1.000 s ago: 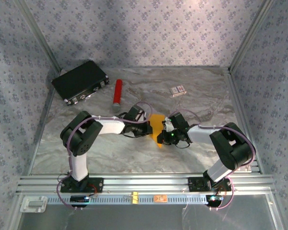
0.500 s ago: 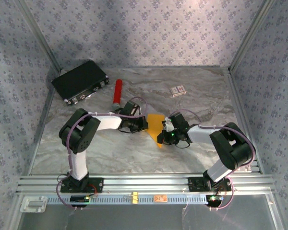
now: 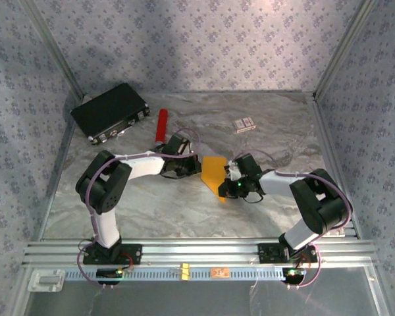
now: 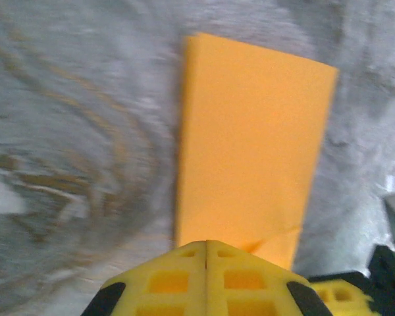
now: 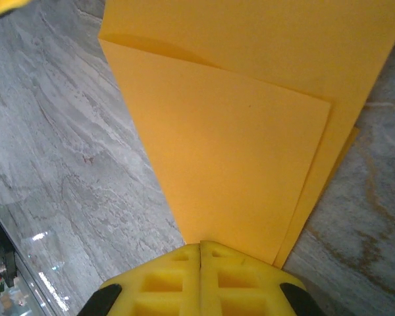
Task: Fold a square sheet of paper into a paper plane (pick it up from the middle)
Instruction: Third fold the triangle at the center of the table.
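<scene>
- The table (image 3: 118, 197) is the largest thing. A black case (image 3: 110, 112) is set at its far left corner, well apart from both pairs of fingers.
- The square sheet of paper (image 3: 214, 172) is found in the middle of the table, between the two arms. It is already folded into a narrow shape, and one layer is seen lying on another.
- A red cylinder (image 3: 161, 125) is laid beyond the left arm, away from the paper.
- The left fingers (image 4: 184, 260) are closed together, with no gap seen. The paper (image 4: 250, 145) lies directly in front of them, its near end just at the tips and its long axis running straight away from them.
- The right fingers (image 5: 171, 266) are nearly but not fully together. The narrow corner of the paper (image 5: 237, 131) comes right to their tips, and the layers widen away from them.
- It cannot be told whether any paper is pinched by the right pair; none is pinched by the left. Both arms are judged about equally near, so the next crease could be pressed from either end.
</scene>
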You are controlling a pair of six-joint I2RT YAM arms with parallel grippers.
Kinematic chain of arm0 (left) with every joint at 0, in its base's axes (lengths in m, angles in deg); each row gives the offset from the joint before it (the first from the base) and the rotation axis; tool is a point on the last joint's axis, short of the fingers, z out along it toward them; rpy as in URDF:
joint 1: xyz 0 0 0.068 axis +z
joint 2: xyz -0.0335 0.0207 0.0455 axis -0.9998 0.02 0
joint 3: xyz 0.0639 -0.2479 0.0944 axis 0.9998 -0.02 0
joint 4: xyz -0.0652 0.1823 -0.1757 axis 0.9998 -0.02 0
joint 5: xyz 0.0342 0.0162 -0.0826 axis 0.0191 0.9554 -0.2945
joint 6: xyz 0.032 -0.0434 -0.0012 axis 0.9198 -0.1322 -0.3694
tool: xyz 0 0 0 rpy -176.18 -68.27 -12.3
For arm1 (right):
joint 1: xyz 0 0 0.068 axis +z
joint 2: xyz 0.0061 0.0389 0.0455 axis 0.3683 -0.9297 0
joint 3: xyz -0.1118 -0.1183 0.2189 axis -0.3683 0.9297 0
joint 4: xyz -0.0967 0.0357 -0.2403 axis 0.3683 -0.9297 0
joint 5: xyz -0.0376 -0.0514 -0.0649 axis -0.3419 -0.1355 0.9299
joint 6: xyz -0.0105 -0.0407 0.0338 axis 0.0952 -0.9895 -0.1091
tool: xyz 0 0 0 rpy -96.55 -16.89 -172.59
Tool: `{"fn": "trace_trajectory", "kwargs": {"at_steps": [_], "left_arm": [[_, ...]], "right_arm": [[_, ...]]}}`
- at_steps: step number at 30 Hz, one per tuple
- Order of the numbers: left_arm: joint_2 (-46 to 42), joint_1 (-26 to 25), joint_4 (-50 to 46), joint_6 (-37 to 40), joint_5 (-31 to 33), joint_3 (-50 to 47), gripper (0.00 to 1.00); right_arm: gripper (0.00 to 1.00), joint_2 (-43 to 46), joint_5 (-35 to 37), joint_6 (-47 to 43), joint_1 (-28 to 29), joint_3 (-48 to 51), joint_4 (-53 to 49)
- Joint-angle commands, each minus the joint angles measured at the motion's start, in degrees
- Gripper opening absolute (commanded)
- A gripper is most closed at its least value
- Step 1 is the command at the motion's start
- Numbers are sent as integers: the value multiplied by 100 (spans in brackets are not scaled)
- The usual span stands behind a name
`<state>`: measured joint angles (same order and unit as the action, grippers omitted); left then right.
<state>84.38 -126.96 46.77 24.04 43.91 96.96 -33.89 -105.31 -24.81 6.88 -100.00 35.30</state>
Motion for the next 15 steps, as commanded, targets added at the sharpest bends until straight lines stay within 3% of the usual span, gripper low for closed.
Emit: {"fn": "trace_trajectory", "kwargs": {"at_steps": [1,9,15], "left_arm": [[-147,-330,-30,231,-220,252,4],[415,-600,244,50,-250,222,3],[755,-590,-364,357,135,400,0]], "right_arm": [[0,-215,358,-224,-88,72,-782],[0,-152,335,-233,-109,91,-758],[1,-25,254,-248,-138,-3,-792]]}}
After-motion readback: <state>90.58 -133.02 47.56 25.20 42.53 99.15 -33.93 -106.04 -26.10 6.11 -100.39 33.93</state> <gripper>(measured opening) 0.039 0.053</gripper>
